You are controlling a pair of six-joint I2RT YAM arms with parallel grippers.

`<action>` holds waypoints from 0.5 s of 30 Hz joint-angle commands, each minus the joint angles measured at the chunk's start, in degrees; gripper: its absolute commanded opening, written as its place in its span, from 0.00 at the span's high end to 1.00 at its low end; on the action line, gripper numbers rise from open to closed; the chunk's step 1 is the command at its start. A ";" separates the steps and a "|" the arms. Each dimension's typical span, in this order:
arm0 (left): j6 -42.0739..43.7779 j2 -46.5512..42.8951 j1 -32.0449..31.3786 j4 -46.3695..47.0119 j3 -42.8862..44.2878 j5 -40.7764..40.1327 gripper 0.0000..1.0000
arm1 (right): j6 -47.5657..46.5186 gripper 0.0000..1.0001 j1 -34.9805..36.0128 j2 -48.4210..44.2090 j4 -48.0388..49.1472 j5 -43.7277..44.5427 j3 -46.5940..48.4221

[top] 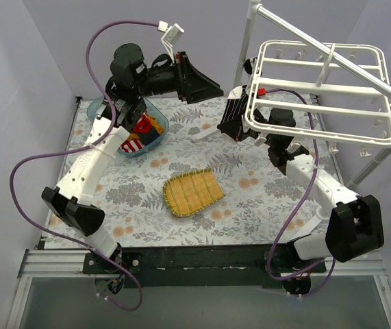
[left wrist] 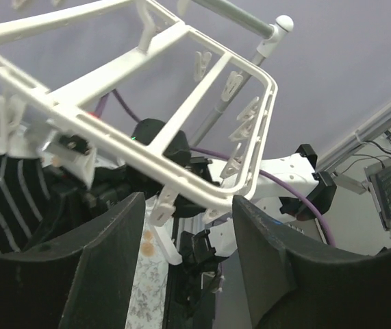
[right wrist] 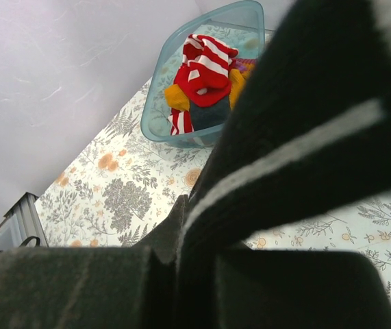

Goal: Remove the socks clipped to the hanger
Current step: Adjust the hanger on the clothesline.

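The white grid hanger (top: 322,89) hangs at the back right; in the left wrist view its frame (left wrist: 181,116) crosses overhead with empty clips (left wrist: 236,82) dangling. A black-and-white striped sock (left wrist: 7,199) hangs at its left corner. My right gripper (top: 233,122) is under that corner, shut on this sock (right wrist: 305,123), which fills the right wrist view above the fingers (right wrist: 181,226). My left gripper (top: 211,88) is raised just left of the hanger, open, with nothing between its fingers (left wrist: 113,233). Red-and-white striped, red and mustard socks (right wrist: 198,72) lie in a bowl.
The clear blue bowl (top: 106,106) sits at the back left under the left arm. A yellow woven mat (top: 192,192) lies mid-table. The white pole stand (top: 246,41) rises behind the hanger. Purple cables loop off both arms.
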 commanded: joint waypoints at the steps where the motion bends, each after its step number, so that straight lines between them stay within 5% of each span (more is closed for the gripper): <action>1: 1.38 4.15 -9.17 -3.47 6.96 -1.70 0.50 | -0.08 0.99 0.09 -1.18 2.00 -0.60 0.93; 8: 4.82 10.23 -25.53 -7.01 12.16 -10.31 0.58 | -0.16 0.99 0.17 -1.71 1.92 -0.52 0.40; 15: 9.56 5.24 -25.89 -7.98 11.90 -17.96 0.52 | -0.16 0.99 0.09 -1.18 2.35 -0.86 -0.03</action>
